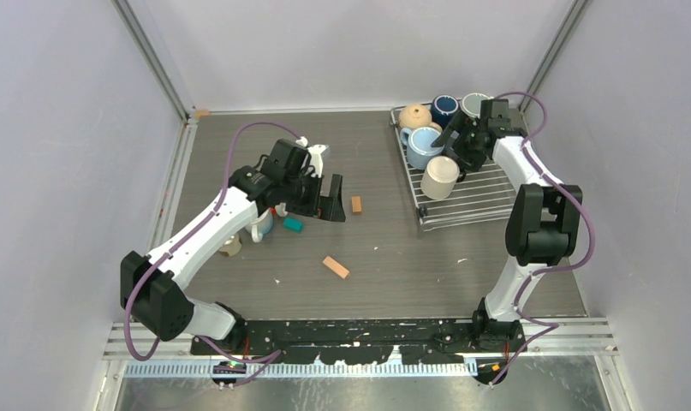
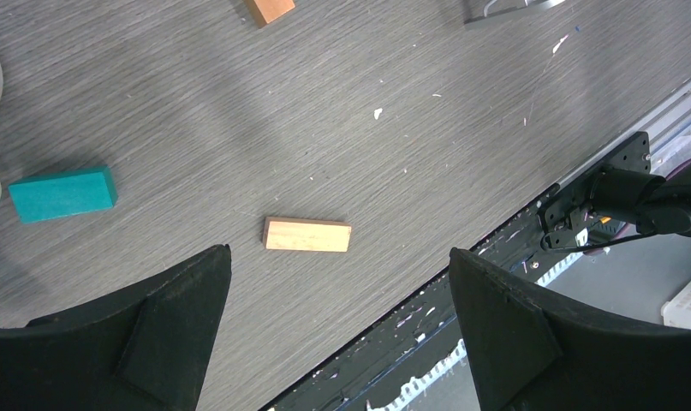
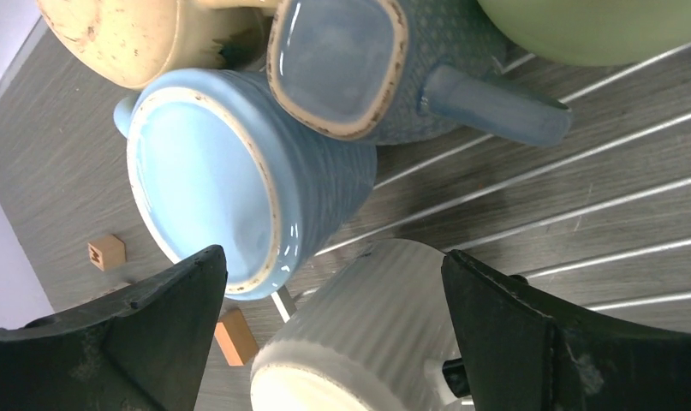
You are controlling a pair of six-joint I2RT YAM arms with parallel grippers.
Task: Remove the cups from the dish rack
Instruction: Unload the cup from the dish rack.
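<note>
The right end effector (image 3: 329, 282), jaws wide, hovered over a ribbed white cup (image 3: 359, 342) in the dish rack (image 1: 479, 201), a descent and grip seemingly next.

We see a dark grey, wood-grained table (image 1: 393, 257) speckled with small white flecks. The wire dish rack (image 1: 474, 199) sits at its far right corner. Near the middle lie a small orange block (image 1: 356, 204) and, closer to the near edge, a longer wooden block (image 1: 336, 267). Toward the left edge lie a teal block (image 1: 292, 224), a white mug (image 1: 262, 228) and a tan round item (image 1: 230, 247), the last two partly hidden.
</note>
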